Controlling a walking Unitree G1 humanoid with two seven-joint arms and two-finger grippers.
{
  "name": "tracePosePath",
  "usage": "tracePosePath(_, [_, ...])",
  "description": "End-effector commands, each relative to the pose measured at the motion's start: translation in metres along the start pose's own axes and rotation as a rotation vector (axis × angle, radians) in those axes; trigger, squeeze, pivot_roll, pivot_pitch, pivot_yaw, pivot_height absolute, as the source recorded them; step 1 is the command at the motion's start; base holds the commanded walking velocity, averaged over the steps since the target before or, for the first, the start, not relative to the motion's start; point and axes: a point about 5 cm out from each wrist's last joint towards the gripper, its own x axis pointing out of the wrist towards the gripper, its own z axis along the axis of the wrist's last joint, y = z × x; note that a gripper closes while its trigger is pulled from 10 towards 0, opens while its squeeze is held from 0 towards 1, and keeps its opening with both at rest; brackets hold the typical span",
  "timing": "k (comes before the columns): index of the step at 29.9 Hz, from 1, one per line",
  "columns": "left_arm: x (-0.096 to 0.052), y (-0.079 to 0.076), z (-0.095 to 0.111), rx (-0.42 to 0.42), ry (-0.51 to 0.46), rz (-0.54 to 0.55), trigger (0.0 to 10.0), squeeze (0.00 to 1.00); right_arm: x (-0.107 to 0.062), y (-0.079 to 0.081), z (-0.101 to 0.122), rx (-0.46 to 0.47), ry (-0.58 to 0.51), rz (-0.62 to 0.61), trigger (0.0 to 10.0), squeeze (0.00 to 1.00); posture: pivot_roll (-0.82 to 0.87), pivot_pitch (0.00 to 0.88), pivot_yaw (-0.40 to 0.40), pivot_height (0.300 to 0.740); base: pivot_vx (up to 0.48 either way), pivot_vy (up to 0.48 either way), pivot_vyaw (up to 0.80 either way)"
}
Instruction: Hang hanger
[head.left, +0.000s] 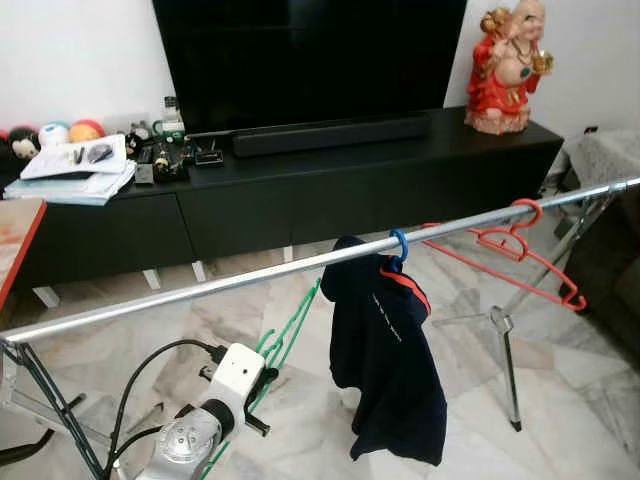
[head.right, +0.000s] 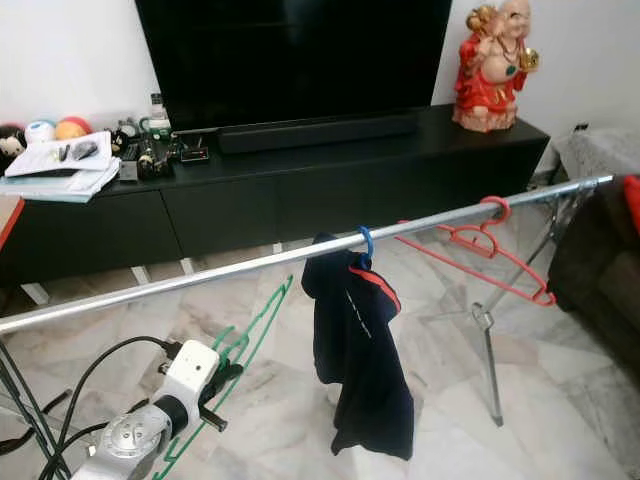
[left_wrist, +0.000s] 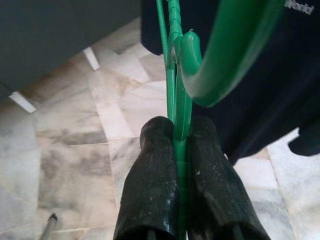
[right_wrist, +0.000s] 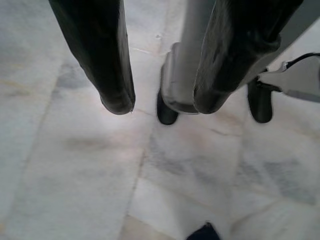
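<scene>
My left gripper is shut on the stem of a green hanger, just under its hook. In the left eye view the green hanger hangs low at the front left, below a long silver rail that slopes across the room. On the rail a navy garment hangs from a blue hook, and an empty red hanger hangs further right. My right gripper is open and points down at the marble floor.
A black TV console with a soundbar, papers and a red statue stands behind the rail. The rack's legs stand on the floor at right and at the lower left. A dark sofa edge is at far right.
</scene>
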Motion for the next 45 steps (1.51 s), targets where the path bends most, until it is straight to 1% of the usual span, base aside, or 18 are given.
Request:
tracePosePath(1, [0.000,0.005,0.003,-0.006,-0.015,0.030,10.0,0.00,0.000,0.001,-0.004,0.003,0.011,0.002,10.0,0.00,0.17,0.000,0.005,0.740,0.000,0.000,0.00])
tracePosePath(4, [0.000,0.007,0.004,-0.004,-0.018,0.045,10.0,0.00,0.000,0.001,-0.004,0.002,0.012,0.004,10.0,0.00,0.17,0.000,0.004,0.740,0.000,0.000,0.00])
tracePosePath(10, [-0.001,0.010,0.003,-0.001,-0.013,0.053,10.0,0.00,0.000,0.000,-0.004,0.000,0.012,0.006,10.0,0.00,0.17,0.000,0.000,0.740,0.246,0.000,0.00])
tracePosePath(14, [-0.001,0.009,0.002,-0.001,-0.012,0.046,10.0,0.00,0.000,0.000,-0.004,-0.001,0.012,0.006,10.0,0.00,0.17,0.000,0.001,0.740,0.245,0.000,0.00])
tracePosePath(18, [-0.001,0.005,0.002,0.004,-0.014,0.016,10.0,0.00,0.000,0.000,-0.004,-0.004,0.013,0.006,10.0,0.00,0.17,0.000,0.001,0.740,0.247,0.000,0.00])
tracePosePath(21, [-0.002,-0.005,0.002,0.017,-0.016,-0.082,10.0,0.00,0.000,0.000,-0.004,-0.008,0.013,0.007,10.0,0.00,0.17,0.000,0.000,0.740,0.000,0.000,0.00])
tracePosePath(22, [-0.004,-0.011,0.002,0.028,-0.010,-0.142,10.0,0.00,0.000,0.000,-0.004,-0.007,0.013,0.006,10.0,0.00,0.17,0.000,0.000,0.740,0.000,0.000,0.00])
tracePosePath(23, [-0.005,-0.013,0.002,0.033,-0.008,-0.170,10.0,0.00,0.000,0.000,-0.004,-0.008,0.013,0.007,10.0,0.00,0.17,0.000,0.000,0.740,0.000,0.000,0.00])
tracePosePath(24, [-0.005,-0.013,0.002,0.033,-0.008,-0.170,10.0,0.00,0.000,0.000,-0.004,-0.008,0.013,0.007,10.0,0.00,0.17,0.000,0.000,0.740,0.000,0.000,0.00])
tracePosePath(25, [-0.006,-0.018,0.003,0.046,-0.008,-0.210,10.0,0.00,0.000,0.000,-0.004,-0.011,0.013,0.008,10.0,0.00,0.17,0.000,0.001,0.740,0.000,0.000,0.00])
tracePosePath(29, [-0.006,-0.021,0.005,0.071,-0.008,-0.244,10.0,0.00,0.000,0.000,-0.003,-0.014,0.014,0.008,10.0,0.00,0.17,0.000,0.000,0.740,0.000,0.000,0.00])
tracePosePath(31, [0.001,-0.024,0.015,0.104,-0.041,-0.263,10.0,0.00,0.000,0.000,-0.003,-0.017,0.013,0.008,10.0,0.00,0.17,0.000,-0.001,0.740,0.000,0.000,0.00])
tracePosePath(32, [0.001,-0.024,0.015,0.104,-0.041,-0.263,10.0,0.00,0.000,0.000,-0.003,-0.017,0.013,0.008,10.0,0.00,0.17,0.000,-0.001,0.740,0.000,0.000,0.00])
tracePosePath(34, [0.009,-0.025,0.024,0.113,-0.069,-0.275,10.0,0.00,0.000,0.001,-0.002,-0.020,0.012,0.010,10.0,0.00,0.17,0.000,0.000,0.740,0.000,0.000,0.00])
tracePosePath(38, [0.018,-0.026,0.034,0.108,-0.092,-0.286,10.0,0.00,0.000,0.001,-0.002,-0.023,0.011,0.011,10.0,0.00,0.16,0.000,0.003,0.740,0.000,0.000,0.00])
tracePosePath(43, [0.032,-0.027,0.044,0.119,-0.093,-0.279,10.0,0.00,0.000,0.002,-0.003,-0.022,0.012,0.010,10.0,0.00,0.16,0.000,0.007,0.740,0.000,0.000,0.00])
tracePosePath(45, [0.034,-0.028,0.044,0.122,-0.091,-0.278,10.0,0.00,0.000,0.002,-0.003,-0.022,0.012,0.010,10.0,0.00,0.16,0.000,0.010,0.740,0.000,0.000,0.00])
